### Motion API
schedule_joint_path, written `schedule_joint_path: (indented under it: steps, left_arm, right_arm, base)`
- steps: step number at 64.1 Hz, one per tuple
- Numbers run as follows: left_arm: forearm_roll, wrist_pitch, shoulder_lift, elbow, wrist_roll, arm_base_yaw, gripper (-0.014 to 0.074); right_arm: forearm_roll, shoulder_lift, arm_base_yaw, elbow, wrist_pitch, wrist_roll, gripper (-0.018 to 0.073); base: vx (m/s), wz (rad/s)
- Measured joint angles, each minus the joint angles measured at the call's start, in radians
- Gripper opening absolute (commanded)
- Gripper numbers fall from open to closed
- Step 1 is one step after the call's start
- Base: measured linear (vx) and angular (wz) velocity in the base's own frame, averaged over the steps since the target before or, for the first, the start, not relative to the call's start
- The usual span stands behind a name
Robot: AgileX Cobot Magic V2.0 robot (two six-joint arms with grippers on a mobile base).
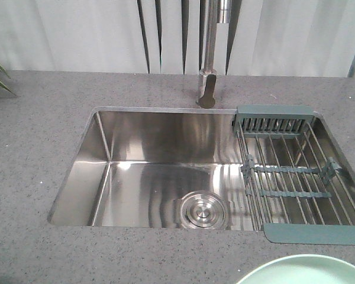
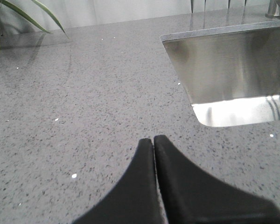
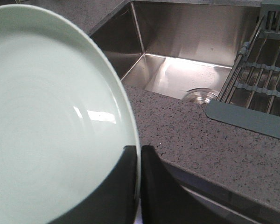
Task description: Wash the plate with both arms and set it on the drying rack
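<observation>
The pale mint-green plate [image 3: 51, 116] fills the left of the right wrist view. My right gripper [image 3: 139, 149] is shut on the plate's rim and holds it near the counter's front edge. A sliver of the plate [image 1: 302, 271] shows at the bottom right of the front view. The drying rack [image 1: 290, 171], steel wires with grey-teal end bars, spans the right end of the sink [image 1: 154, 171]; it also shows in the right wrist view [image 3: 259, 79]. My left gripper [image 2: 153, 140] is shut and empty, low over the grey counter [image 2: 84, 102] left of the sink [image 2: 228, 60].
A steel faucet [image 1: 208, 53] stands behind the sink, its spout over the basin's back edge. The drain [image 1: 202, 210] sits in the basin floor. Green plant leaves [image 2: 23, 11] reach in at the counter's far left.
</observation>
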Motion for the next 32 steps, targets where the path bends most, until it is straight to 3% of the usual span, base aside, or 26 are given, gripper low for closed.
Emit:
schedule_joint_path:
  steps: [32]
  left_arm:
    - [0.0,0.0,0.0,0.0,0.0,0.0,-0.0006]
  right_arm:
    - [0.0,0.0,0.0,0.0,0.0,0.0,-0.0004]
  base:
    - [0.07,-0.01]
